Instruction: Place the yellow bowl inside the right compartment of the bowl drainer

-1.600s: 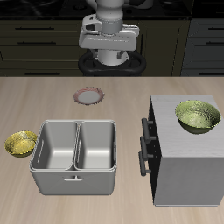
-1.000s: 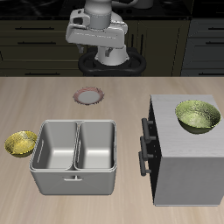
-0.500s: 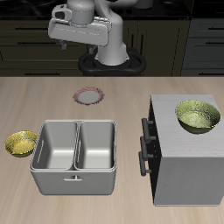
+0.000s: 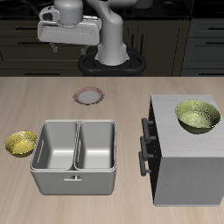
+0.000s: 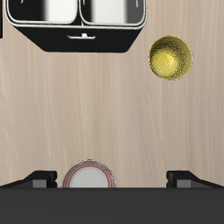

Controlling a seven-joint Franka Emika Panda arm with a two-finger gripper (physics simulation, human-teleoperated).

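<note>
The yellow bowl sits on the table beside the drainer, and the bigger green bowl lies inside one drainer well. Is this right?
Not quite. The green bowl rests on top of the grey cabinet; both drainer wells are empty, as the exterior view shows. The yellow bowl does sit beside the drainer.

Even bright sim light, sharp w/ no blur, soft shadows, faint glare on yellow bowl (image 5: 171,59).

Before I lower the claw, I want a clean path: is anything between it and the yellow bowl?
Nothing visible blocks it. The yellow bowl sits alone on bare table beside the bowl drainer, open from above; the claw hangs high, farther back.
</note>
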